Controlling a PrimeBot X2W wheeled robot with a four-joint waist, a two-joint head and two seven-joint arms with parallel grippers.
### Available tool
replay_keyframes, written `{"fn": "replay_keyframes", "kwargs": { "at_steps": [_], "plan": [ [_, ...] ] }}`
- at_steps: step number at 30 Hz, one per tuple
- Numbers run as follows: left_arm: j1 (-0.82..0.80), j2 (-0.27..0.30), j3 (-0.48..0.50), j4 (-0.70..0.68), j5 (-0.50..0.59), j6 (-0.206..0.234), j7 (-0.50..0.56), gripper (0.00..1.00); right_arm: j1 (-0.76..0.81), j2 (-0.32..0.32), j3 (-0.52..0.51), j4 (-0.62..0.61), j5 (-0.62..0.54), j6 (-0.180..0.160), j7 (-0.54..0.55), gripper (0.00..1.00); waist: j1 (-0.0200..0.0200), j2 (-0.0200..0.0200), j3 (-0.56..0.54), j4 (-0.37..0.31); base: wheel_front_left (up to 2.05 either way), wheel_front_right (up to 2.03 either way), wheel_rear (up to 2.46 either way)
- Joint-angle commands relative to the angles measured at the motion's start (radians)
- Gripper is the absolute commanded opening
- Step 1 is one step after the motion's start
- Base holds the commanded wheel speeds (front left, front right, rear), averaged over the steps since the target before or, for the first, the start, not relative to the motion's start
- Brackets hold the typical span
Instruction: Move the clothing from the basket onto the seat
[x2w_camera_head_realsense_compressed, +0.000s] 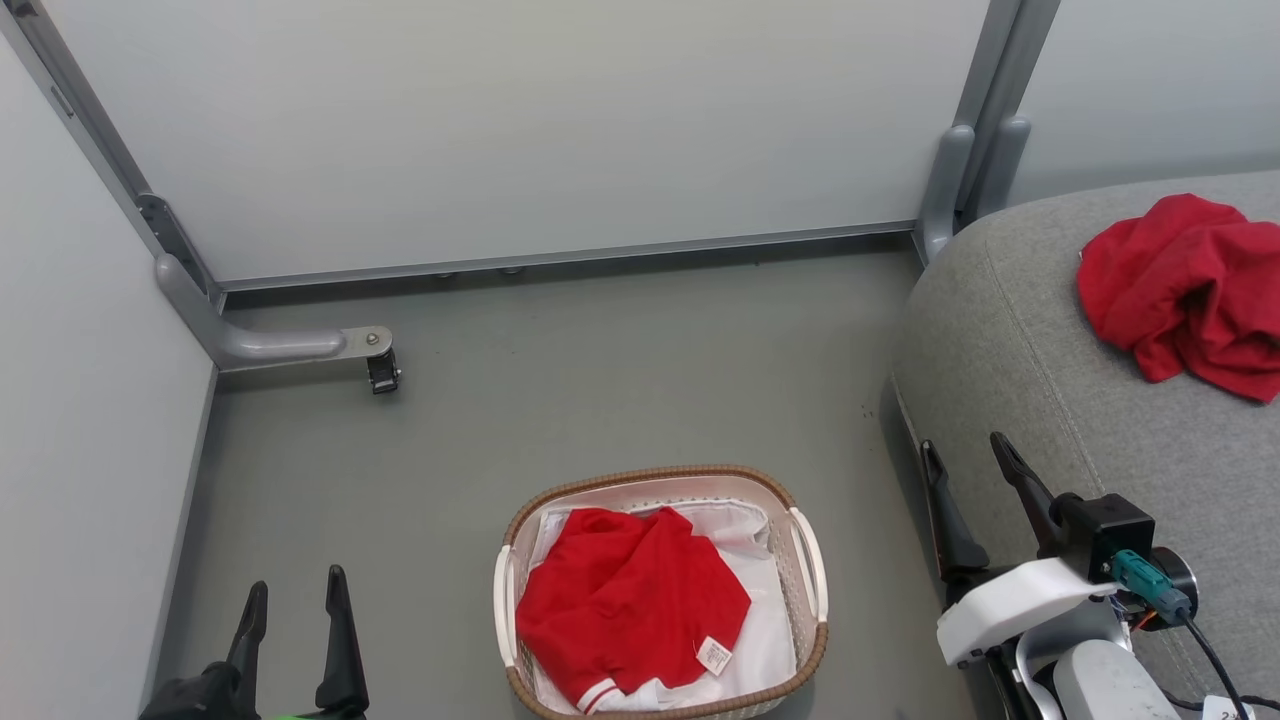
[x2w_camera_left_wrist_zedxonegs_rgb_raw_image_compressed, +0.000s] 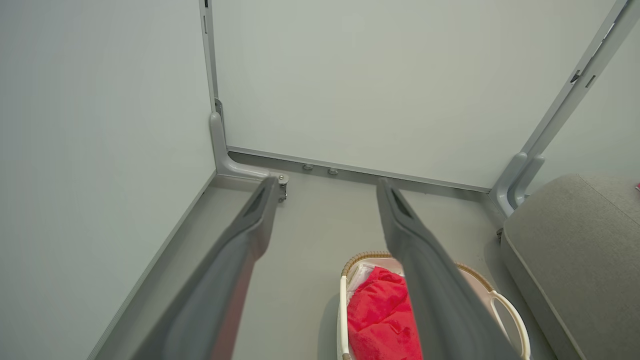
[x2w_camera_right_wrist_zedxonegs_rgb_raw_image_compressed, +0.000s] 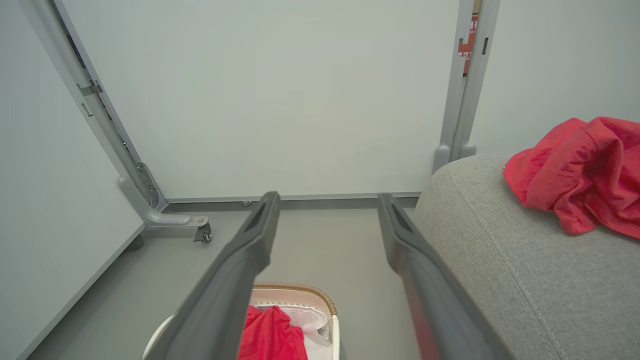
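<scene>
Red garment (x2w_camera_head_realsense_compressed: 625, 590): lies crumpled in the basket (x2w_camera_head_realsense_compressed: 655, 473), on top of a white liner (x2w_camera_head_realsense_compressed: 775, 640), covering the left and middle. White tag (x2w_camera_head_realsense_compressed: 713, 655) at its near right edge. Striped white cuff (x2w_camera_head_realsense_compressed: 597, 694) at the near edge, close to the rim.

Handling, as judged: light, limp cloth with no stiffness. It will drape and trail when lifted. Not fragile. A single thin layer may slide out of a shallow pinch.

Where to grip: a raised fold near the middle of the heap, where the cloth bunches thick. Avoid the flat edges by the tag, since a pinch there could catch the liner and drag it out too.

Basket: on the grey floor (x2w_camera_head_realsense_compressed: 600, 380), with the seat (x2w_camera_head_realsense_compressed: 1030, 400) just to its right. Probably light enough to shift if the cloth snags the rim, so lift straight up.

Second garment (x2w_camera_head_realsense_compressed: 1190, 290): heaped on the seat, far right. One piece appears left to move. Anything under the liner is hidden.

Left gripper (x2w_camera_head_realsense_compressed: 297, 582): fingers spread wide, nothing between them, left of the basket and apart from it.

Right gripper (x2w_camera_head_realsense_compressed: 965, 445): also wide and empty, beside the seat's front edge, right of the basket. Neither gripper touches cloth.
</scene>
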Motion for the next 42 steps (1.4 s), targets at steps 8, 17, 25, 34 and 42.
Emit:
{"fn": "replay_keyframes", "kwargs": {
  "at_steps": [8, 17, 25, 34, 42],
  "plan": [
    [-0.013, -0.002, -0.004, 0.007, 0.011, -0.008, -0.001, 1.00, 0.004, -0.004, -0.004, 0.001, 0.008, -0.001, 0.000, 1.00, 0.0001, 0.0000, 0.002, 0.002, 0.00, 0.00, 0.00],
    [-0.017, -0.002, -0.012, 0.010, 0.000, -0.007, -0.001, 1.00, 0.003, -0.004, -0.008, -0.001, 0.010, -0.001, 0.000, 1.00, 0.0001, 0.0000, 0.009, 0.007, 0.00, 0.00, 0.00],
    [-0.033, -0.002, -0.023, 0.009, 0.013, -0.007, -0.001, 1.00, -0.010, -0.004, -0.014, -0.009, 0.009, -0.001, 0.000, 1.00, 0.0001, 0.0000, 0.035, 0.007, 0.00, 0.00, 0.00],
    [-0.146, 0.015, -0.083, 0.041, 0.062, -0.025, -0.001, 1.00, -0.072, -0.004, -0.051, -0.048, -0.010, -0.001, 0.000, 1.00, 0.0001, 0.0000, 0.148, -0.018, 0.00, 0.00, 0.00],
    [-0.407, 0.051, -0.226, 0.138, 0.138, -0.034, 0.025, 1.00, -0.177, -0.004, -0.060, -0.135, -0.024, -0.001, 0.000, 1.00, 0.0001, 0.0000, 0.370, -0.078, 0.00, 0.00, 0.00]
  ]
}}
